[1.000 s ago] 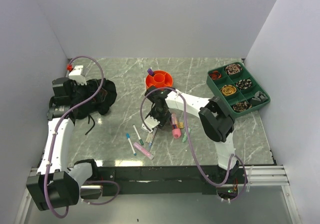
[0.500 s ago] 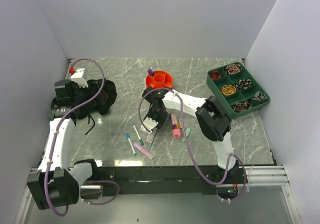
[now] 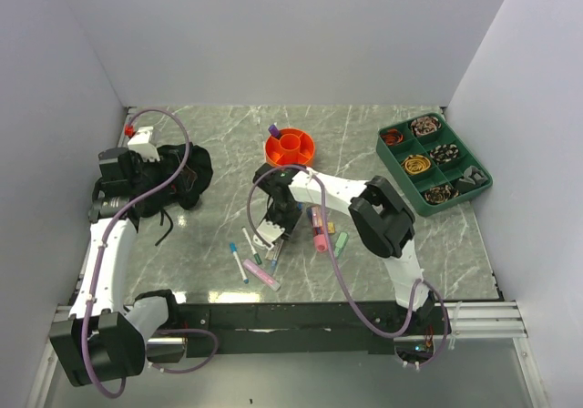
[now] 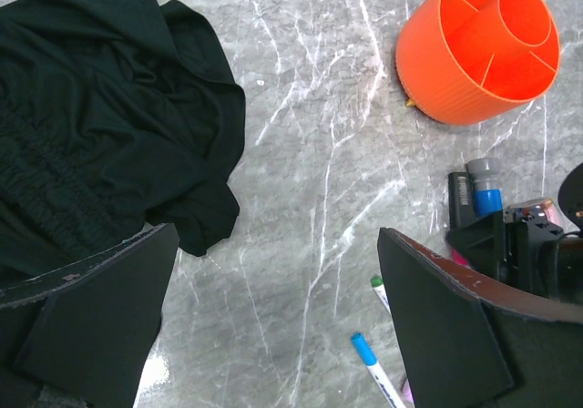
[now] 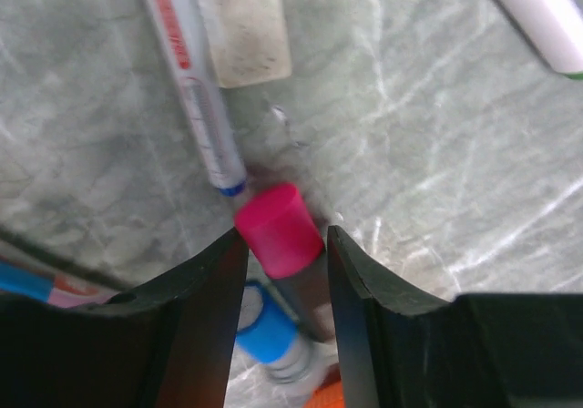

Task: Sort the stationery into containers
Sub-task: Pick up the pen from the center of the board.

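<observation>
Between jaws of right tool (image 5: 285, 237), pink-capped marker (image 5: 278, 229)

No wording could be read. The white pen (image 5: 202, 107), lying just above the pink-capped marker (image 5: 279, 229), carried red printing and finer grey marks along its barrel. The lettering was too blurred to make out.

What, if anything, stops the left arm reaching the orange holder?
Probably nothing, so yes: the left gripper is open, bare marble leads to the orange holder, though the right arm sits close beside it.
</observation>
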You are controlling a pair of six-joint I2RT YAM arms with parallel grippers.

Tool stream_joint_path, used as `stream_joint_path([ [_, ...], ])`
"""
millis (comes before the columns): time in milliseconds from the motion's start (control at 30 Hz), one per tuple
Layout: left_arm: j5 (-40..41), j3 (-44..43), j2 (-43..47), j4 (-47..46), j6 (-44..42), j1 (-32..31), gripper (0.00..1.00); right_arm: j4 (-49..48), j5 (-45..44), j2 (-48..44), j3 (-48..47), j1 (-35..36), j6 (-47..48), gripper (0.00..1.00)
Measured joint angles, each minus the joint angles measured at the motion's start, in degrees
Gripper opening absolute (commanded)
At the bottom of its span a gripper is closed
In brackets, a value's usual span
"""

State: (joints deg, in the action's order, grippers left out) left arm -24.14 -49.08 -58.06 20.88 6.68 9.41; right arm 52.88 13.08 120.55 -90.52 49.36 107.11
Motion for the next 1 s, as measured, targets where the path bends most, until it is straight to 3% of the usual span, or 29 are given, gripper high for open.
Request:
stream_joint_path([
  [100,0.0,0.0,0.2,0.0,0.0,0.0,0.99,0.3,-0.1,0.9,-1.5,0.0,-0.4,0.44],
  [233,0.0,0.3,0.6,0.0,0.0,0.2,0.99,1.2,-0.3,2.4,-3.9,0.0,-1.2,0.19],
  [333,0.0,0.5,0.6,0.1,0.0,0.4,0.99,1.9,-0.2,3.8,-6.3,0.0,-2.3,0.10],
  [500,0.0,0.5,0.7,0.4,0.0,0.5,0.99,4.3,1.1,4.5,-9.6,0.0,-4.4,0.05],
  [667,-0.6,0.5,0.5,0.4,0.2,0.5,0.99,8.8,5.8,4.5,-21.7,0.0,-9.3,0.00],
  [833,-3.0,-1.2,-2.5,-0.5,1.6,0.5,0.99,5.7,14.7,2.8,-33.9,-1.7,-22.9,0.00],
  [1000,-6.4,-4.1,-8.2,-1.9,2.9,0.5,0.99,-11.7,22.9,-1.6,-32.0,-7.8,-48.3,0.00],
])
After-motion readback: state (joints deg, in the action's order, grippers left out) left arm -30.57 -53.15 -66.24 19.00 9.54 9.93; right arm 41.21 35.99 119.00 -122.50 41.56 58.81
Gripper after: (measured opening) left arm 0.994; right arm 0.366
